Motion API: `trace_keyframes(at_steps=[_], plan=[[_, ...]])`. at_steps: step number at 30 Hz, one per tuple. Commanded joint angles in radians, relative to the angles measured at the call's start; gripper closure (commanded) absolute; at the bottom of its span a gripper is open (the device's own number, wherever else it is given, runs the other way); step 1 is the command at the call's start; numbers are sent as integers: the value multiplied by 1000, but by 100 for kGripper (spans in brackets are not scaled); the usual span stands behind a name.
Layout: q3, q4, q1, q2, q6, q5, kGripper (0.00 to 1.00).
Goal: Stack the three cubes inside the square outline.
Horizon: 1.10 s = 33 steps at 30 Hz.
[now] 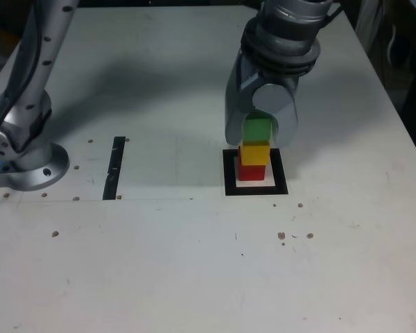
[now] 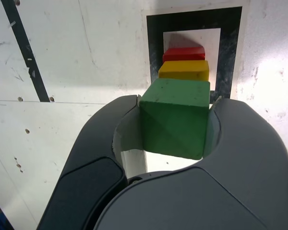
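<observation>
Closest to the wrist camera, the gripper (image 2: 175, 125) is closed on the green cube (image 2: 175, 122), which sits on the yellow cube (image 1: 254, 152) over the red cube (image 1: 252, 171) inside the square outline (image 1: 229, 173), at three o'clock from the tape strip (image 1: 115, 166), so only releasing seems left.

We are seeing three cubes (image 1: 254, 151) stacking up inside the square outline (image 1: 229, 173), the gripper (image 1: 258, 132) sitting around the top one, and a tape strip (image 1: 115, 166) lying well apart toward the exterior view's left
</observation>
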Motion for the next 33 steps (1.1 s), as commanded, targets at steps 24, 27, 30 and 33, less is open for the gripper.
trace_keyframes(at_steps=[24, 27, 30, 33], plan=[[2, 17, 0, 12, 17, -10, 7], [8, 19, 0, -14, 9, -1, 1], [13, 21, 0, -54, 2, 7, 0], [32, 22, 0, -129, 4, 17, 1]])
